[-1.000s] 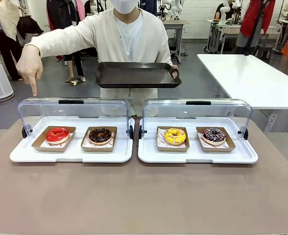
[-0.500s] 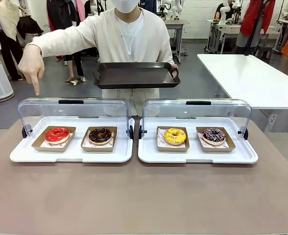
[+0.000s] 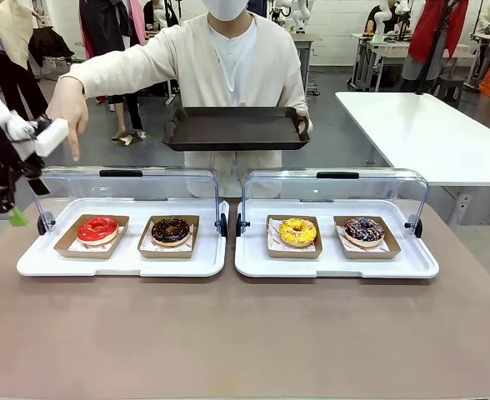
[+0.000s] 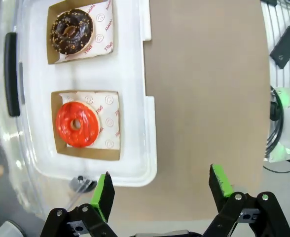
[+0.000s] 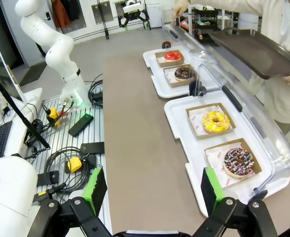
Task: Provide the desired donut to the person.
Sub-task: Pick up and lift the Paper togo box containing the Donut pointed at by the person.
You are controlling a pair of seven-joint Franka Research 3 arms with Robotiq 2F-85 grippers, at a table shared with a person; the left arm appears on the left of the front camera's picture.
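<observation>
The person [image 3: 228, 58] stands at the far side, holding a dark tray [image 3: 235, 127] in one hand. The other hand [image 3: 68, 107] points a finger down over the red donut [image 3: 97, 228] [image 4: 76, 124]. That donut sits in a brown card tray beside a chocolate donut [image 3: 171, 230] [image 4: 72, 31]. A yellow donut [image 3: 297, 231] and a sprinkled dark donut [image 3: 363, 229] lie in the right case. My left gripper [image 3: 16, 212] [image 4: 162, 186] hangs open and empty at the table's left edge, just short of the red donut's case. My right gripper [image 5: 153, 190] is open and empty, well back from the yellow donut [image 5: 216, 121].
Two white display bases [image 3: 28, 265] [image 3: 420, 265] carry the donuts, their clear lids [image 3: 124, 187] [image 3: 337, 187] raised behind them. The brown tabletop [image 3: 245, 333] in front is bare. A white table [image 3: 428, 133] stands at the far right. Cables and boxes lie on the slatted metal bench top.
My left arm has come into the front view at the left edge. The person's pointing hand has shifted slightly right, and the person has straightened a little.
</observation>
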